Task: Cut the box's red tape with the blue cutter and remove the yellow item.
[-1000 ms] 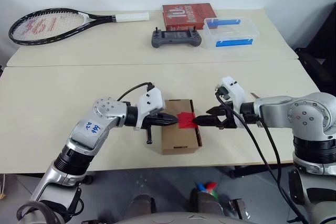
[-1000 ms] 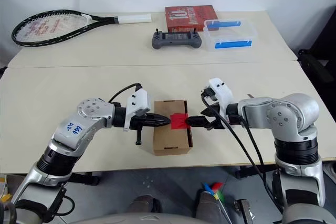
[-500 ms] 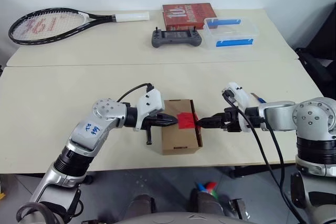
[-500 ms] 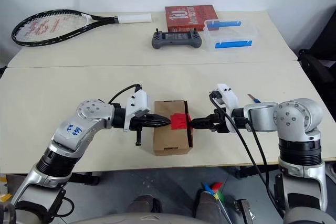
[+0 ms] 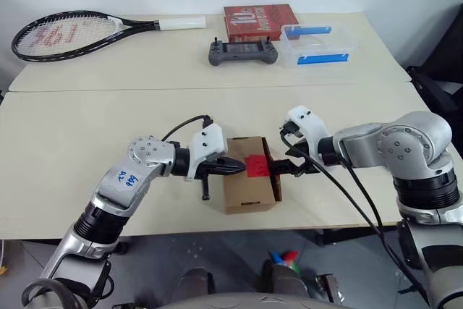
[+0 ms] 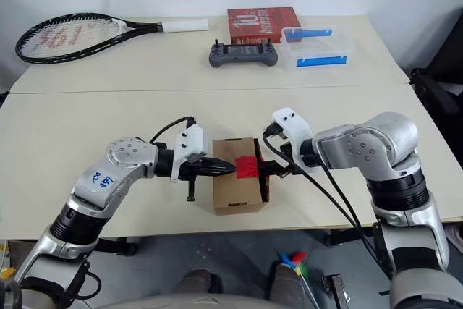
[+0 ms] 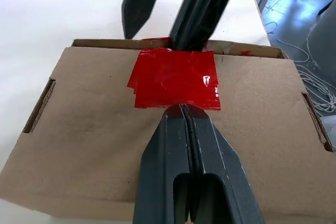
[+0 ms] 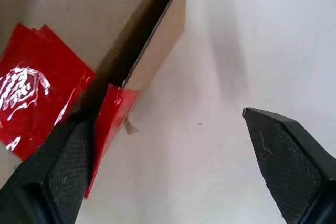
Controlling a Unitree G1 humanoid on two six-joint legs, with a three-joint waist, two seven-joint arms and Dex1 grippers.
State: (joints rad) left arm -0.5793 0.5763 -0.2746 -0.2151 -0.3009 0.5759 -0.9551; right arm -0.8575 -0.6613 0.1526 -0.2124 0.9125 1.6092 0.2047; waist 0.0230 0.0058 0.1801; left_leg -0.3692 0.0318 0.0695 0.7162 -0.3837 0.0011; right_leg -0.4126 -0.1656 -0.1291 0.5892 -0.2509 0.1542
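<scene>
From my head camera I see the box (image 5: 249, 182) near the front edge of the table (image 5: 72, 128), between my two hands, with the red tape (image 5: 256, 166) on top toward its right edge. My left gripper (image 5: 237, 167) lies across the lid, fingers pinched tight together on nothing, tips at the tape's left border. My right gripper (image 5: 278, 170) comes in from the other side with its fingers spread wide, one of them at the carton's right rim. A racket (image 5: 72, 34), a game controller (image 5: 243, 52), a red printed box (image 5: 260, 21) and a clear container (image 5: 318, 43) sit well apart at the far side. I cannot pick out the blue cutter or the yellow item from here. Through my left wrist, my closed fingertips (image 7: 184, 116) press on the lid just at the tape's near edge, and the right hand's dark fingers stand beyond the far wall — one seems to reach into the gap under the flap. Through my right wrist, the tape folds over the flap's edge and hangs partly loose, and the lid stands slightly lifted off the side wall, one finger (image 8: 63, 177) right beside that torn strip. I judge the carton light and thin — it will slide or buckle if I push hard, so I would pin the lid flat and hook the free flap edge beside the tape, where the corrugated board is stiffest.
</scene>
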